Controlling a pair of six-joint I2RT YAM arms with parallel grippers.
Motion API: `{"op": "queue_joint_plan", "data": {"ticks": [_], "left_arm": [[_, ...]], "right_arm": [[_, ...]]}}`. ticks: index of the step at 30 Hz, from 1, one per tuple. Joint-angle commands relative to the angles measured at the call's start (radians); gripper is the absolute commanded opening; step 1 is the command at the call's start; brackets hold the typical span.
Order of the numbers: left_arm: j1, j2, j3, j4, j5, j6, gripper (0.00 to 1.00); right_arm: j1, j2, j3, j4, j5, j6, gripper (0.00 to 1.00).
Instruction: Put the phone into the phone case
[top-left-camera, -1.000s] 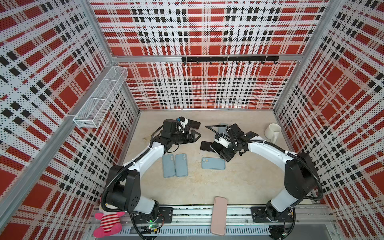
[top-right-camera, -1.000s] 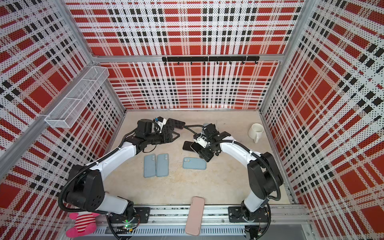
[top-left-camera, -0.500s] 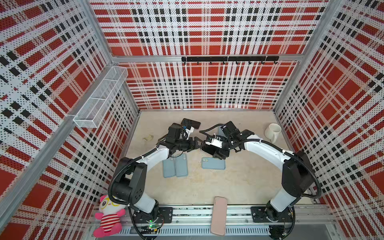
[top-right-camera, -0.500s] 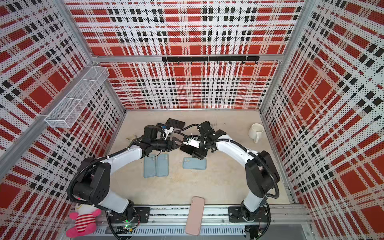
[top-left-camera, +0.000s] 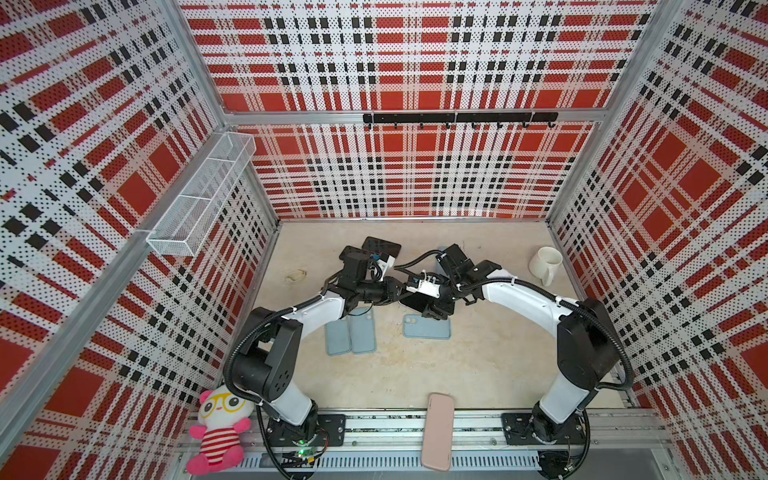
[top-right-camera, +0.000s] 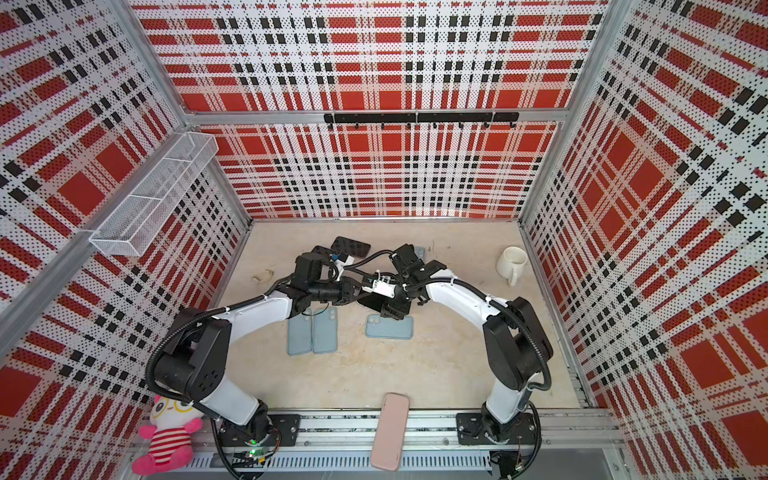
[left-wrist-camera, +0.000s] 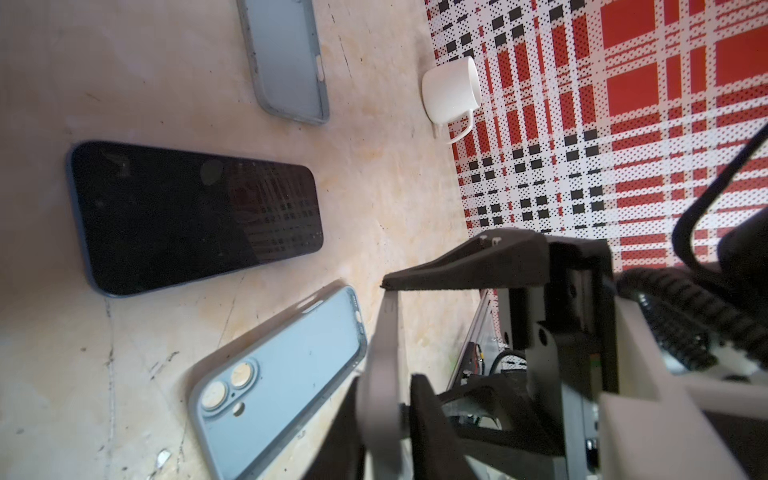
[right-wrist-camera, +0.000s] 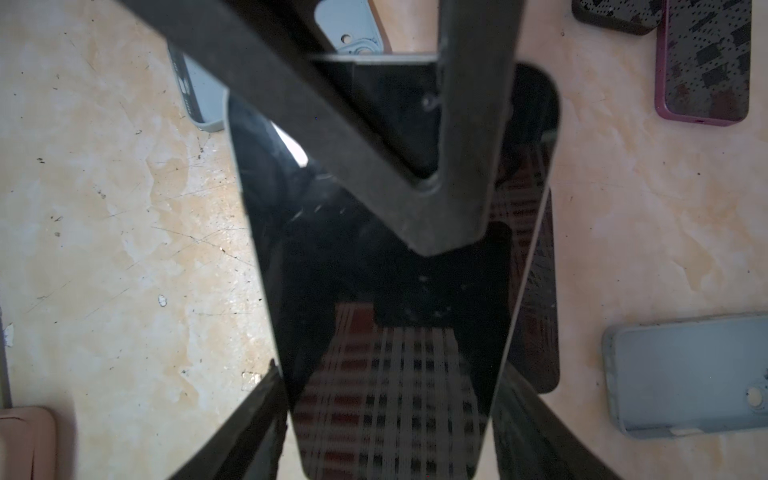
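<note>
A black phone (right-wrist-camera: 386, 332) hangs above the table, glass side toward the right wrist camera, with my right gripper (right-wrist-camera: 388, 374) shut on its long sides. My left gripper (left-wrist-camera: 384, 386) is closing on the phone's far end. In both top views the two grippers meet at mid-table, left gripper (top-left-camera: 400, 290) against right gripper (top-left-camera: 430, 306). A light blue phone case (top-left-camera: 427, 327) lies back side up just in front of them. A second black phone (left-wrist-camera: 195, 216) lies flat on the table under the held one.
Two more blue cases (top-left-camera: 351, 334) lie side by side under the left forearm, and an empty grey-blue case (left-wrist-camera: 286, 62) lies behind. Dark phones (top-left-camera: 381, 247) rest at the back, a white mug (top-left-camera: 545, 264) at the right. A pink case (top-left-camera: 437, 430) sits on the front rail.
My left gripper swung right from the dark phones at the back to the held phone and began to close on its end. My right gripper shifted the phone slightly left toward it.
</note>
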Motion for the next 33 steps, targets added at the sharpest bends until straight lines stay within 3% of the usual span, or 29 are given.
{"op": "queue_joint_plan", "data": {"ticks": [1,4,6,9,13,15,20,28,33], "left_arm": [[-0.005,-0.009,-0.021,0.072,0.005,-0.012,0.1],[0.0,-0.033,-0.063,0.183,-0.019,-0.068,0.08],[-0.001,-0.058,-0.126,0.343,-0.06,-0.146,0.06],[-0.004,-0.079,-0.229,0.599,-0.121,-0.278,0.04],[-0.001,-0.057,-0.302,0.883,-0.115,-0.417,0.01],[0.0,-0.036,-0.309,0.964,-0.082,-0.459,0.0],[0.0,-0.004,-0.324,1.065,-0.039,-0.514,0.01],[-0.01,0.035,-0.327,1.14,-0.015,-0.548,0.01],[-0.02,0.063,-0.326,1.163,-0.02,-0.557,0.01]], "right_arm": [[0.009,-0.011,0.03,0.026,-0.02,-0.026,0.55],[0.005,-0.059,0.005,0.04,0.032,0.028,0.82],[-0.019,-0.114,-0.046,0.093,0.073,0.128,0.94],[-0.122,-0.203,-0.132,0.167,0.1,0.404,1.0],[-0.298,-0.284,-0.236,0.2,-0.074,0.801,1.0],[-0.347,-0.317,-0.306,0.23,-0.236,0.908,0.97],[-0.409,-0.382,-0.516,0.597,-0.553,1.2,0.89],[-0.412,-0.275,-0.607,1.05,-0.788,1.469,0.75],[-0.399,-0.226,-0.585,1.076,-0.821,1.476,0.58]]}}
